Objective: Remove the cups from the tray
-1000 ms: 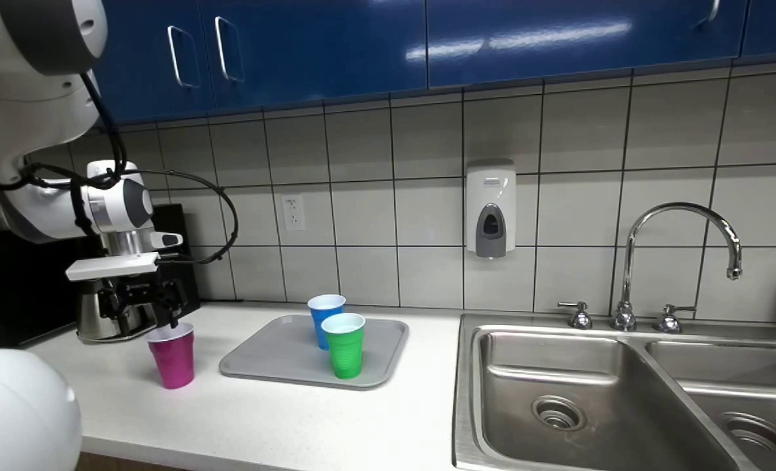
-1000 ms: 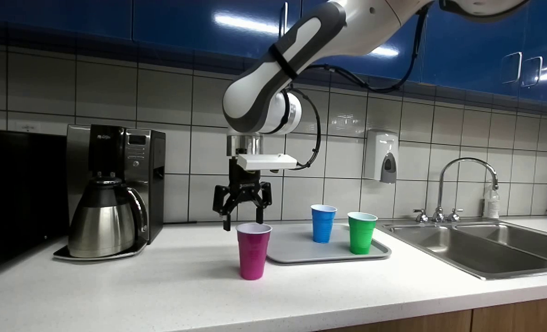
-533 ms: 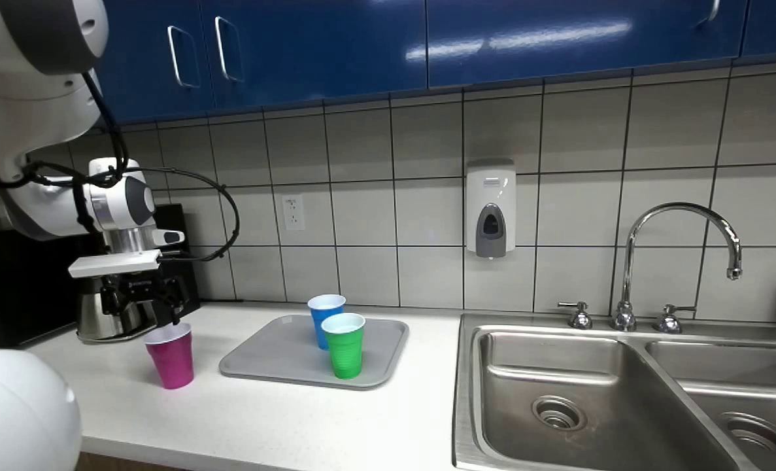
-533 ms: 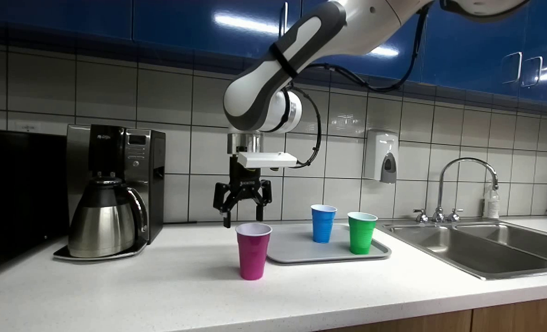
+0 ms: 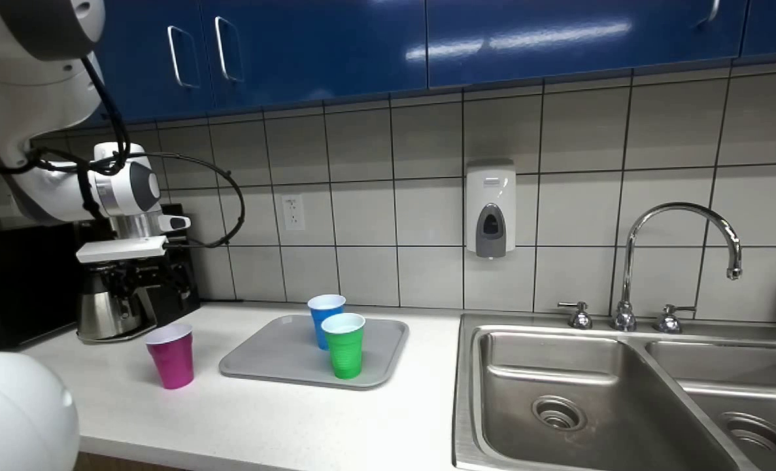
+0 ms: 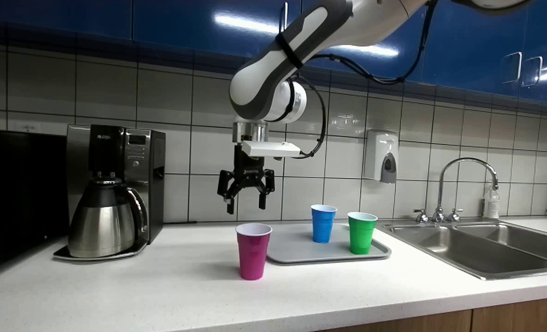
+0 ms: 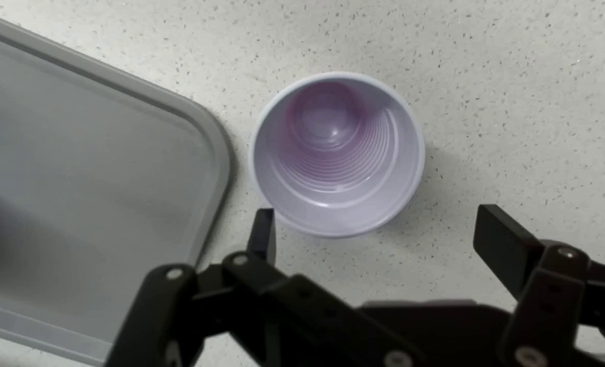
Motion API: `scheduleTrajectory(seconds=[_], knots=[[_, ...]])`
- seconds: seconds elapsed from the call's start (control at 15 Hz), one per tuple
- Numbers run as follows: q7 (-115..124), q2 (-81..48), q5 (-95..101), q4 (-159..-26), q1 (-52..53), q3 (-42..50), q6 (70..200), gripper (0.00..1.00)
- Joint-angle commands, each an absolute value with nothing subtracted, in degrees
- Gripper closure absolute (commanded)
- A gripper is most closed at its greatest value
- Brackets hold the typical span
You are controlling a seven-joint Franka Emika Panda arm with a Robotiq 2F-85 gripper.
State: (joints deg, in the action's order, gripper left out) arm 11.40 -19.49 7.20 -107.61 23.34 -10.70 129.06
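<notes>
- The claw [image 6: 246, 205] is hanging higher than the pink cup [image 6: 253, 253], jaws spread wide, holding nothing and touching nothing.
- Beneath, that cup is standing upright on the counter [image 6: 139, 295]; in the wrist view it is showing just beside a rounded corner of the tray [image 5: 270, 360], apart from it.
- Its removal is looking finished to my eye, so the work is probably sitting between cups: one off, two to go.
- The tray is lying flat and carrying the blue cup [image 6: 323, 226] and the green cup [image 6: 361, 235], both standing upright, near each other but apart.
- The next move is likely calling for a carry across to one of these, then a straight descent with the jaws straddling it and missing its neighbour; which is coming first, I cannot tell.
- Farthest out, the coffee pot [image 6: 102, 228] is sitting on one side of the cups, the sink [image 5: 467, 392] lying on the other.
</notes>
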Motion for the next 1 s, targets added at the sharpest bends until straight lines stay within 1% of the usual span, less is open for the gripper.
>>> scheduleTrajectory(seconds=[0.0,0.27,0.93], knots=[[12.23,-17.47,7.21,-108.22,22.07,-11.26,127.76,0.00],[12.89,-17.13,7.36,-108.27,21.79,-11.17,127.68,0.00],[10.92,-13.76,6.30,-112.15,15.97,-9.08,128.25,0.00]])
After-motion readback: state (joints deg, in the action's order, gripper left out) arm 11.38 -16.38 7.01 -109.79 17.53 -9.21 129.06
